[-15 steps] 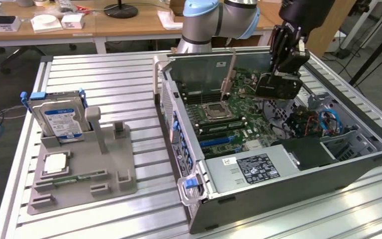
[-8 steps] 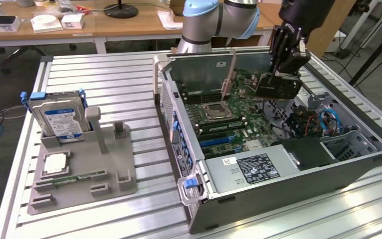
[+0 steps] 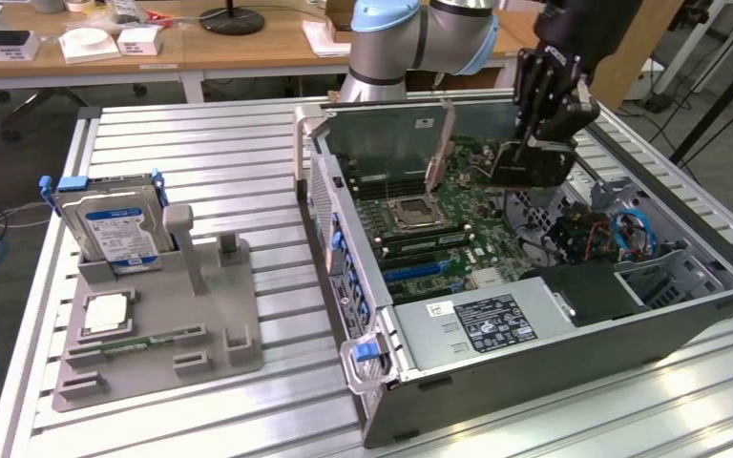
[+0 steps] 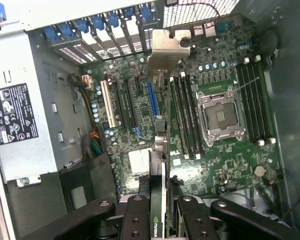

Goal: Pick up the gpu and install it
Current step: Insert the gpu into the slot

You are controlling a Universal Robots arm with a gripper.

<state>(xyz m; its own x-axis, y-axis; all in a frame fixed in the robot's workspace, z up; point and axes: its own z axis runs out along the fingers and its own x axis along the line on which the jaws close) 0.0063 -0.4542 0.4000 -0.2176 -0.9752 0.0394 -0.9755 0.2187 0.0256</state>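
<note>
The gpu (image 4: 160, 142) has a dull, pale metal bracket, the computer case (image 3: 571, 363) is matt grey sheet metal, and the table (image 3: 214, 143) is ribbed, satin aluminium.

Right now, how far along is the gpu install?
Done: the gpu is picked up, clamped edge-on in the gripper. In hand: it hangs inside the open computer case, above the motherboard. Left: seating it; the card looks not yet pushed into a slot.

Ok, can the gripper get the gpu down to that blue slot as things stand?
Probably yes. The gripper is shut on the gpu, edge-on above the motherboard, roughly in line with the blue slot. No cable lies across that slot; the memory slots sit beside it.
</note>
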